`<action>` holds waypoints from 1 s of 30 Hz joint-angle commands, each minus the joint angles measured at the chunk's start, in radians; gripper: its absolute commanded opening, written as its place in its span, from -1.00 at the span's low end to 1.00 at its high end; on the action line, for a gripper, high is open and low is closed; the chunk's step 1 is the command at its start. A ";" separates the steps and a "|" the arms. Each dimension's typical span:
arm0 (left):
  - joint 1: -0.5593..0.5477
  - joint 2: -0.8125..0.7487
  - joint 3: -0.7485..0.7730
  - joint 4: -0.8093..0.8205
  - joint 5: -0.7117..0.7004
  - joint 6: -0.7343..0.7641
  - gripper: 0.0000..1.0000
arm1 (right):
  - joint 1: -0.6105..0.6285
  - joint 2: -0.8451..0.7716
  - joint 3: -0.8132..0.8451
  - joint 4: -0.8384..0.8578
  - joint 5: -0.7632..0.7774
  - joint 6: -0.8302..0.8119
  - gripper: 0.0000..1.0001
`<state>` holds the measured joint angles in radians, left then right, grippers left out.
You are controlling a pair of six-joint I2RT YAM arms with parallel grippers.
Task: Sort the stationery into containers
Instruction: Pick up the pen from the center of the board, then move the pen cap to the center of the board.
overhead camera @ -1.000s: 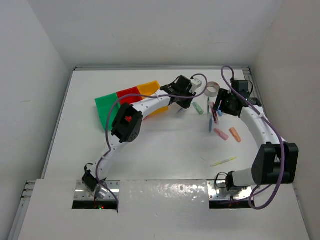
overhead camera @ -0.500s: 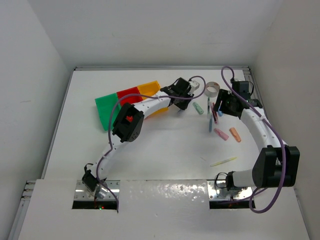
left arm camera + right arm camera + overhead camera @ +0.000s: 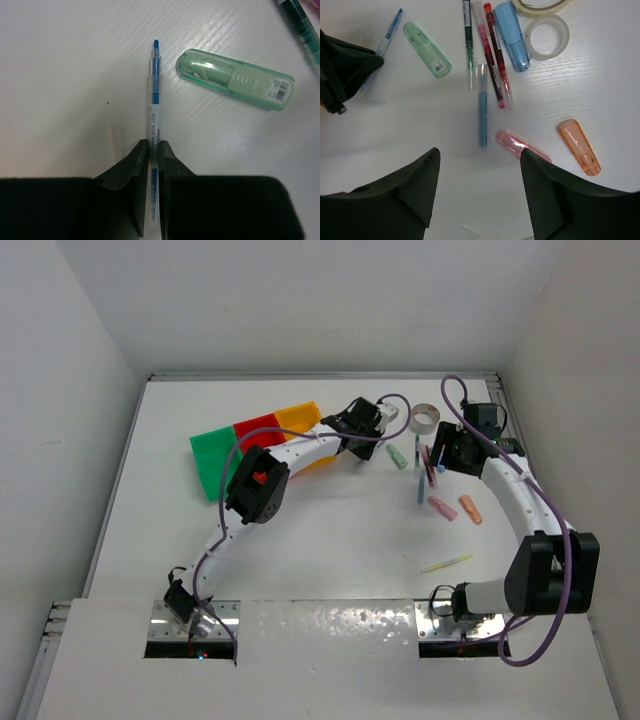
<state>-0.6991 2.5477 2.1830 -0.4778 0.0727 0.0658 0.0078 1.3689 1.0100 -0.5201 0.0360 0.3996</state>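
Note:
My left gripper [image 3: 152, 150] is shut on a thin blue pen [image 3: 154, 100] whose tip points away from me, low over the table. A pale-green stick [image 3: 235, 79] lies just to its right. In the top view the left gripper [image 3: 362, 443] is right of the joined green [image 3: 213, 462], red [image 3: 258, 428] and yellow [image 3: 298, 417] bins. My right gripper [image 3: 480, 155] is open and empty above a blue pen [image 3: 481, 107] and a pink stick [image 3: 522, 146]. An orange stick [image 3: 578, 146], a blue stick [image 3: 512, 35] and a tape roll [image 3: 548, 30] lie nearby.
Green, pink and red pens [image 3: 495, 55] lie side by side beyond the right gripper. A second tape roll [image 3: 540, 5] shows at the top edge. A yellow-green pen [image 3: 446, 563] lies alone nearer the arm bases. White walls enclose the table.
My left gripper has shifted slightly left, toward the bins, with the blue pen held. The right arm has barely moved.

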 commanded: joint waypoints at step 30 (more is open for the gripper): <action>0.516 -0.734 -0.411 0.013 0.045 -0.034 -1.00 | 0.331 0.704 0.770 -0.095 0.094 0.244 0.18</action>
<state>-0.2012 1.8175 1.8576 -0.4309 0.1009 0.0353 0.3218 1.9911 1.6688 -0.5705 0.0956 0.5537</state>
